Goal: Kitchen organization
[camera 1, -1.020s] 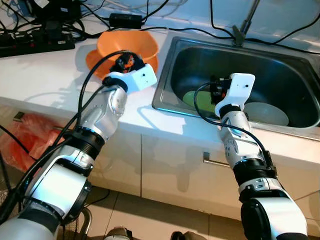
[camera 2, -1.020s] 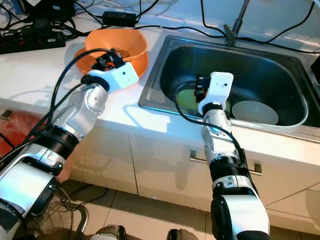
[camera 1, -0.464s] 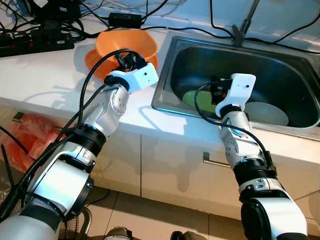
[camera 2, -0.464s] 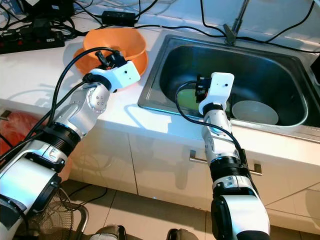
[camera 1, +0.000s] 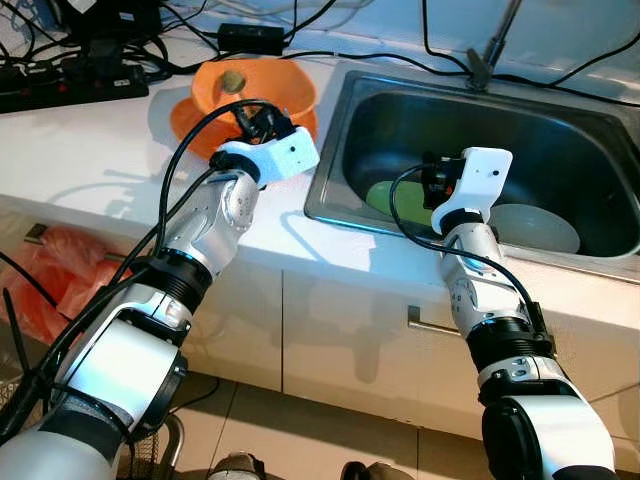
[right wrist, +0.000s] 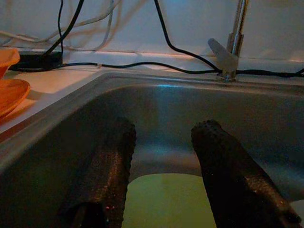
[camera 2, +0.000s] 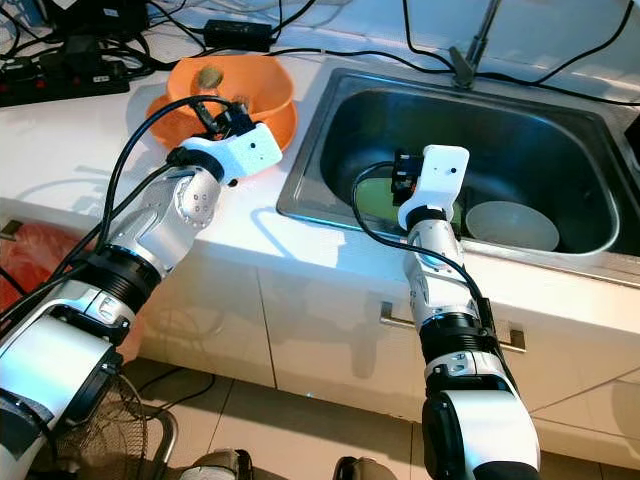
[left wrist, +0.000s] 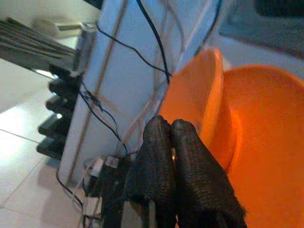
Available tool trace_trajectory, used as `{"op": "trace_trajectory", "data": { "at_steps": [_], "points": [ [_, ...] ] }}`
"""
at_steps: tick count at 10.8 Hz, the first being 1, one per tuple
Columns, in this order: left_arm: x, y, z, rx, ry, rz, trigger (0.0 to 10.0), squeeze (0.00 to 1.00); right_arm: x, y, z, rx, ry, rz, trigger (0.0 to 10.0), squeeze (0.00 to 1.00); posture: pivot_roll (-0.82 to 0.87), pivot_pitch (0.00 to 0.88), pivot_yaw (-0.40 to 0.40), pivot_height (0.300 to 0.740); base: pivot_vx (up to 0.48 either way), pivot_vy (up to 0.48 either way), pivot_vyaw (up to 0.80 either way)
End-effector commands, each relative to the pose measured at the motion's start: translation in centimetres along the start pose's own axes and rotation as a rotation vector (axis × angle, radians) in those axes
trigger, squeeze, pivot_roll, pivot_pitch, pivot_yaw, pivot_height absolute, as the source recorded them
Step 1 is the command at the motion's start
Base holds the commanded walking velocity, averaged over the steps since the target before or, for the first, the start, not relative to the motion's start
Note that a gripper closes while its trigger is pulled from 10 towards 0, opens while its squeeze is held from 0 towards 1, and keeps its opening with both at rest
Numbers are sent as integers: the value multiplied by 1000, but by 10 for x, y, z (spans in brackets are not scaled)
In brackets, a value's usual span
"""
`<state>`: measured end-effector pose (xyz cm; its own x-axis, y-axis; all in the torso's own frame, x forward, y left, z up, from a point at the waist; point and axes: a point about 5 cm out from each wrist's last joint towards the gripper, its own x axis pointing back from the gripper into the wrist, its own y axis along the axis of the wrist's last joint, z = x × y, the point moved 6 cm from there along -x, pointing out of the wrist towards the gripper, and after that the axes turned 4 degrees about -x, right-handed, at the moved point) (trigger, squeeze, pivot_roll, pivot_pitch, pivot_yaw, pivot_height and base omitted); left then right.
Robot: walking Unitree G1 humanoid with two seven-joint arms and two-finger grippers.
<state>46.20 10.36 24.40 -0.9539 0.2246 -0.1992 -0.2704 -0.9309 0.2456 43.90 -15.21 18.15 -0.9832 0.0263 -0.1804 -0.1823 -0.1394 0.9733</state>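
An orange bowl (camera 1: 275, 88) stands on an orange plate (camera 1: 184, 117) on the white counter, left of the steel sink (camera 1: 330, 165). A small brownish-green object (camera 1: 232, 80) lies inside the bowl. My left gripper (camera 1: 252, 117) hovers at the bowl's near rim, and its fingers (left wrist: 161, 142) are pressed shut with nothing between them. My right gripper (right wrist: 164, 130) is open inside the sink, just above a green plate (camera 1: 393, 200). A white bowl (camera 1: 538, 228) sits to the right of that plate in the sink.
A power strip (camera 1: 60, 88) and several black cables lie along the back of the counter. The faucet (camera 1: 492, 48) rises behind the sink. A red bag (camera 1: 55, 270) hangs below the counter on the left. Cabinet fronts with a handle (camera 1: 432, 323) lie below.
The small brownish-green object now lies in the orange bowl, where none showed before. My left gripper has shifted slightly right along the rim. The right arm has stayed still.
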Motion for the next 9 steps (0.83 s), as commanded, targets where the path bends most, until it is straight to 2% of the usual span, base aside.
{"op": "trace_trajectory", "data": {
  "at_steps": [1, 3, 4, 5, 6, 8, 9],
  "points": [
    [-4, 18, 16, -15, 56, -66, 0, 0, 2, 0, -5, -9, -16, 1, 10000, 0, 69, 90, -48, 740, 0, 0, 0],
    [-1, 49, 36, -9, 149, -213, 0, 0, 2, 0, -5, -10, -16, -1, 10000, 0, 69, 90, -48, 740, 0, 0, 0],
    [3, 63, 42, 38, 178, -283, 10000, 0, 1, 1, -4, -12, -14, -8, 10000, 0, 69, 90, -48, 740, 0, 0, 0],
    [7, 72, 49, 111, 202, -323, 10000, 0, 1, 3, -3, -11, -11, -16, 10000, 0, 69, 90, -48, 740, 0, 0, 0],
    [13, 86, 55, 235, 211, -386, 10000, 0, 1, 6, -3, -7, -10, -30, 10000, 0, 69, 90, -48, 740, 0, 0, 0],
    [24, 108, 52, 584, 114, -488, 10000, 0, 2, 18, 2, 52, 18, -97, 10000, 0, 67, 77, -45, 740, 0, 0, 0],
    [27, 112, 49, 641, 80, -505, 10000, 0, 3, 21, 6, 94, 40, -116, 10000, 0, 67, 74, -42, 740, 0, 0, 0]
  ]
}}
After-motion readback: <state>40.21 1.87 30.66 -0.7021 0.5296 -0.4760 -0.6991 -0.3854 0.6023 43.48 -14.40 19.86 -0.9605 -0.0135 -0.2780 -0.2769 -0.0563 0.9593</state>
